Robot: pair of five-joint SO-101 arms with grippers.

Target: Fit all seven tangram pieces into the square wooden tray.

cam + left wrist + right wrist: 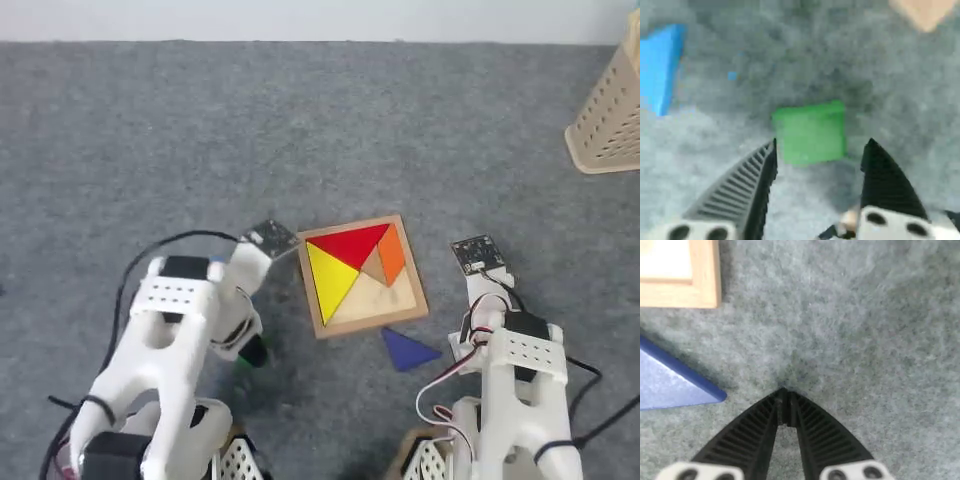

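Your left gripper (pixel 821 145) is spread wide over the green square (pixel 810 132) on the counter left of the tray (pixel 380 300), so I'd drop straight down and pinch its flat sides.

1. The table cover (pixel 865 315) under the right pincer (pixel 785 392) looks like grey cloth, fuzzy and matt
2. Its fingers (pixel 750 435) are black ribbed plastic
3. The green square (pixel 810 132) just ahead of the left pincer (pixel 822 145) looks smooth and matt
4. The tray (pixel 705 270), off to one side of the right pincer, is pale smooth wood
5. The blue triangle (pixel 670 380) just beside its tip is matt
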